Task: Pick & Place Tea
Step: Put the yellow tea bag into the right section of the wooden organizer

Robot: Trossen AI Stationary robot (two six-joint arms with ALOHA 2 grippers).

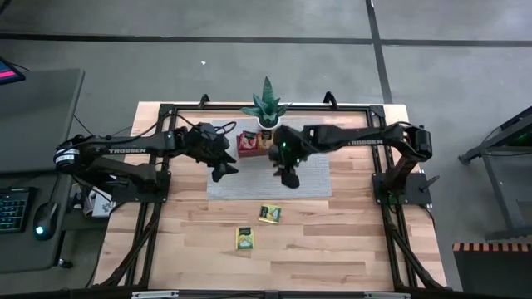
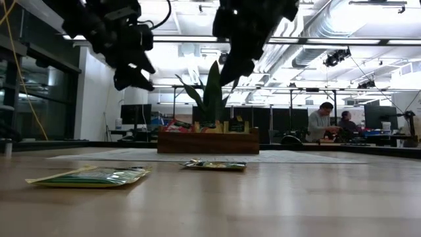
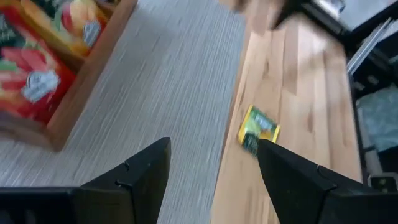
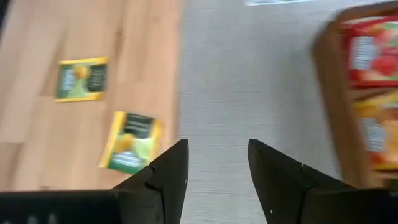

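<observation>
Two green tea packets (image 1: 243, 238) (image 1: 269, 214) lie on your near bare wood. Red and orange tea (image 1: 248, 143) sits far off in the wooden tray (image 2: 208, 142). Your left gripper (image 1: 223, 172) and right gripper (image 1: 288, 178) hang above the grey mat (image 1: 316, 184), both spread and holding nothing.

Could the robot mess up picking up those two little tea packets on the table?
Maybe. Both green-yellow packets lie flat on the bare wood, so fingers could slide over them instead of getting underneath. The right gripper and left gripper hang open and close together above the grey mat, so the arms might bump. The wooden tray sits right beside the potted plant, which a dropping arm could knock over.
</observation>
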